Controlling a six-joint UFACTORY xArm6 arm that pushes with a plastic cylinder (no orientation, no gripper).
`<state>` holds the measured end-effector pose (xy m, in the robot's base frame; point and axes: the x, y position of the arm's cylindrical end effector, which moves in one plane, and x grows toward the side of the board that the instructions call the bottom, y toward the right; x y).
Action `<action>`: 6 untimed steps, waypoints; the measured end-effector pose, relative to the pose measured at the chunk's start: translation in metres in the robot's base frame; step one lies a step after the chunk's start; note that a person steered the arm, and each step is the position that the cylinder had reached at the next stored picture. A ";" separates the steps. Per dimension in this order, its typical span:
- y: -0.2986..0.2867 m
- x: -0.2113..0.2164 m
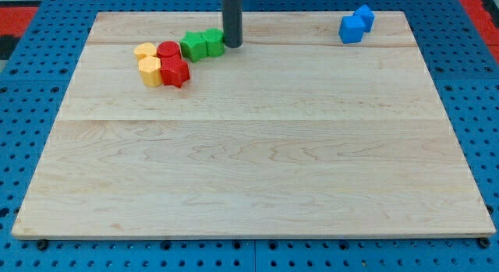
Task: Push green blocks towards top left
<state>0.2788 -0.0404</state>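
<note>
1. The 2 green blocks [203, 44] sat touching side by side near the tabletop's [249, 171] top edge, left of centre.
2. My tip [232, 44] pressed their 3 o'clock side; the rod carried no fingers to open or close.
3. The red blocks [172, 63] and yellow blocks [147, 63] crowded the greens' 8 o'clock side.
4. A good push would probably aim toward 10 o'clock, staying centred so neither green slips off.
5. The 2 blue blocks [356, 24] lay well apart at 3 o'clock.

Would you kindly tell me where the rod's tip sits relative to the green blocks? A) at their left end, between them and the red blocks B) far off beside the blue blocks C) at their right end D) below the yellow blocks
C: my tip stands right at the right end of the green blocks, touching or nearly so, with the red blocks at their other end.
</note>
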 end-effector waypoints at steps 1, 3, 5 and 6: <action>-0.021 0.008; -0.067 0.014; -0.105 0.005; -0.128 -0.008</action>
<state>0.2707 -0.1684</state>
